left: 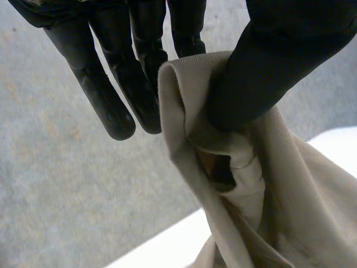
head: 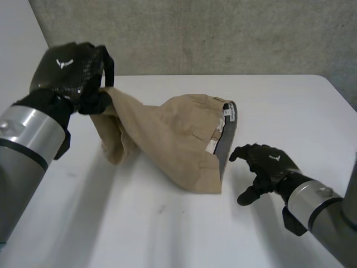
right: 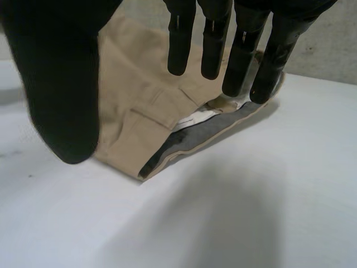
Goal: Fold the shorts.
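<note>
Shorts leg hem: pinches it between left hand thumb and fingers, lifts it for folding over; holds right hand slack beside waistband, probably to steady.

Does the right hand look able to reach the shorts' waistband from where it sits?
Probably yes: the open right hand is just beside the waistband of the shorts, with nothing on the table between them.

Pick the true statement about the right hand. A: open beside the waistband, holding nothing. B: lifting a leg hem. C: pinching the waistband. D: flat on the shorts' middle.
A: the right hand has straight fingers next to the waistband of the shorts, gripping nothing.
</note>
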Tool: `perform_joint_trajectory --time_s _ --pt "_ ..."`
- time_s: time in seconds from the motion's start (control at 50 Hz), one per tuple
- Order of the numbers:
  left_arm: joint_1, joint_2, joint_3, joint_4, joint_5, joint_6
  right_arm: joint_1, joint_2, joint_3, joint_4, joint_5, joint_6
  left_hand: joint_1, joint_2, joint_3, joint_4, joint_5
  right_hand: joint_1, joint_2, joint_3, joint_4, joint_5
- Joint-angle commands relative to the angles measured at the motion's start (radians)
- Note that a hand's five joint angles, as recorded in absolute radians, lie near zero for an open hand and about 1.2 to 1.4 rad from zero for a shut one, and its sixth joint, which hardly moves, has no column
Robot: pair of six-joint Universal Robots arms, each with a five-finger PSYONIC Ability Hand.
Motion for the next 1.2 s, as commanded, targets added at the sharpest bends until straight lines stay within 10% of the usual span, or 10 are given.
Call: perform_joint_trajectory --time_s 0.02,0.96,1.2 --pt "-0.037 -0.003 0.045 -0.003 0.0 -0.027 0.119 0.154 -0.001 -0.15 0.007 -0.007 0.262 0.199 0.204 0.202 0.254 0.123 0.073 0.075 0.083 0.084" --pt "-0.046 -0.075 0.04 0.007 0.004 -0.033 0.246 0.558 -0.337 -0.289 0.188 -0.222 0.262 0.199 0.204 0.202 0.254 0.584 0.534 0.536 0.544 0.545" --pt "-0.041 -0.084 0.039 0.008 0.004 -0.031 0.245 0.541 -0.402 -0.285 0.211 -0.225 0.262 0.199 0.204 0.202 0.254 1.008 0.959 0.961 0.969 0.969"
